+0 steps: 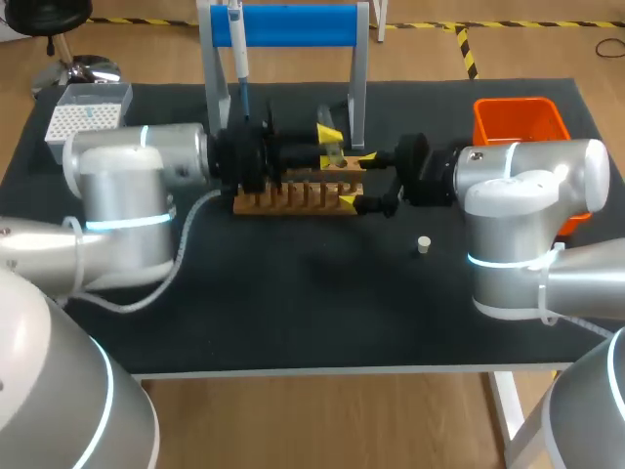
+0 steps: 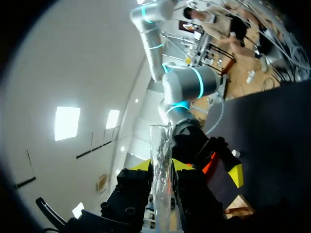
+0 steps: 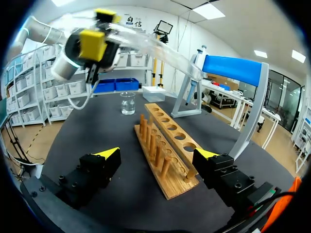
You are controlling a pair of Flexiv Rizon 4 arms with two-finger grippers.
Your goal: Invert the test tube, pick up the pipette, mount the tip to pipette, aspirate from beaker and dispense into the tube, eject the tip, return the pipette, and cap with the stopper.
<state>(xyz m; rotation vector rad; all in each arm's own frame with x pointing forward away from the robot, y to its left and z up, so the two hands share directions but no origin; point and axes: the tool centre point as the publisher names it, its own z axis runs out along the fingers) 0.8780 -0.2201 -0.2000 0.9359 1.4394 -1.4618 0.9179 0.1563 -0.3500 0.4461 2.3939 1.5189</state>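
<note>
My left gripper (image 2: 161, 167) is shut on a clear glass test tube (image 2: 161, 160), which it holds in the air above the wooden tube rack (image 1: 293, 198). Seen from the right wrist, that tube (image 3: 155, 49) hangs tilted from the left gripper (image 3: 95, 41). My right gripper (image 3: 158, 155) stands open, with nothing between its fingers and the near end of the rack (image 3: 165, 145) between them. The pipette (image 1: 237, 49) hangs on the blue stand (image 1: 293, 24). A glass beaker (image 3: 128, 103) stands beyond the rack. The small white stopper (image 1: 423, 244) lies on the mat to the right.
A white tip box (image 1: 83, 112) sits at the back left of the table. An orange bin (image 1: 518, 122) stands at the back right, behind my right arm. The dark mat (image 1: 312, 303) in front of the rack is bare.
</note>
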